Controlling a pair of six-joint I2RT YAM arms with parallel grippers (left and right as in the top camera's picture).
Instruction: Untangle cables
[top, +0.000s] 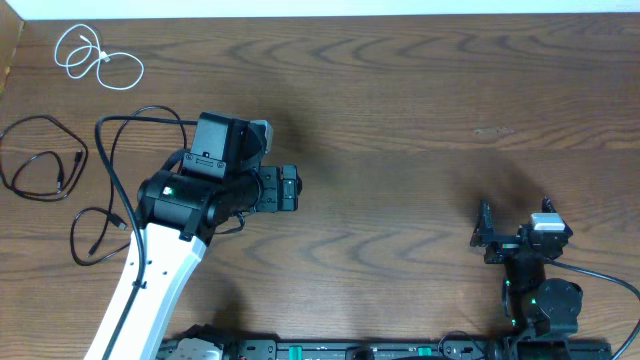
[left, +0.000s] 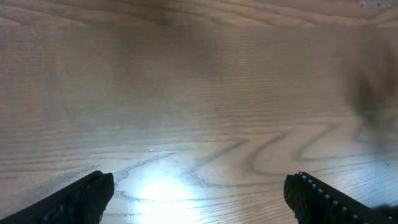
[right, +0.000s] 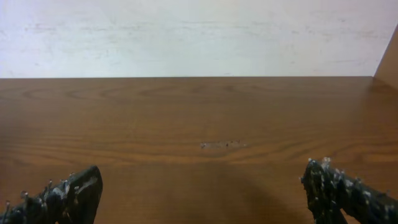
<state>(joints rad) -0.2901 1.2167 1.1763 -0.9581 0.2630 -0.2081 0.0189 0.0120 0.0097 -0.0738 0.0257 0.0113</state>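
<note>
Loops of white cable (top: 103, 58) lie on grained table (top: 400, 110).

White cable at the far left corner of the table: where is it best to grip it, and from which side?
Grip the white cable on the single strand of its wider right loop, away from the small crossed coils on its left. Come straight down from above with the jaws across the strand, since it lies flat on the table.
</note>
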